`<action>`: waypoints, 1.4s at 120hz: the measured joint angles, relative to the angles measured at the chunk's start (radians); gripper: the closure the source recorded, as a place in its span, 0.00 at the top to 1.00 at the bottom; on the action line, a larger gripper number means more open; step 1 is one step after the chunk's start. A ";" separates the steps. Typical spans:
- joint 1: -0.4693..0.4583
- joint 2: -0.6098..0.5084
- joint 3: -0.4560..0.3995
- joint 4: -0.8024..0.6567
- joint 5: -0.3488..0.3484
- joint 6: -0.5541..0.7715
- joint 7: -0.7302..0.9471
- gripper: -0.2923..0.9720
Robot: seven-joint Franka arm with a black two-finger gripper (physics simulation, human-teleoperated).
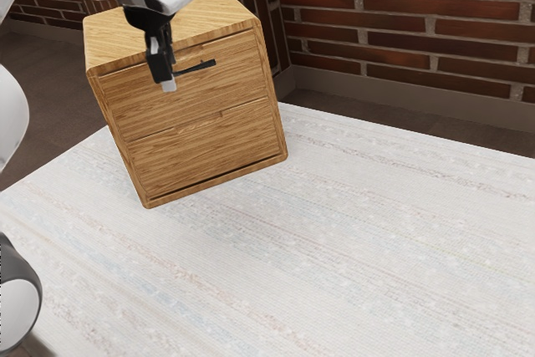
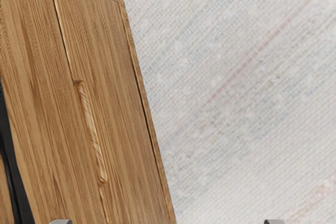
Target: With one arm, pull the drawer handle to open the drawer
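A wooden cabinet [image 1: 188, 98] with two drawers stands at the back left of the table. The top drawer [image 1: 226, 68] carries a thin black handle [image 1: 197, 65] and sits flush with the cabinet front. My gripper [image 1: 165, 73] hangs in front of that drawer at the handle's end nearer the exterior view's left, pointing down. It is open, and its grey fingertips [image 2: 60, 221] sit wide apart in the wrist view. There the black handle [image 2: 9, 156] runs just outside one fingertip, not between the two. The lower drawer [image 2: 89, 129] has a wooden handle.
A pale woven cloth [image 1: 351, 240] covers the table, stretching from the cabinet toward the exterior view's right. A red brick wall [image 1: 401, 14] stands behind. My arm's white links [image 1: 12, 106] are along the exterior view's left edge.
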 joint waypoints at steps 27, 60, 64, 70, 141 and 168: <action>0.030 0.093 0.002 0.088 -0.012 0.026 -0.044 0.58; 0.051 0.149 -0.001 0.159 -0.016 0.068 -0.079 0.54; 0.049 0.148 -0.002 0.163 -0.016 0.074 -0.082 0.51; 0.053 0.149 -0.001 0.165 -0.016 0.083 -0.086 0.47; 0.087 0.220 -0.006 0.174 -0.045 0.197 -0.104 0.36; 0.066 0.195 -0.004 0.090 -0.041 0.218 -0.108 0.15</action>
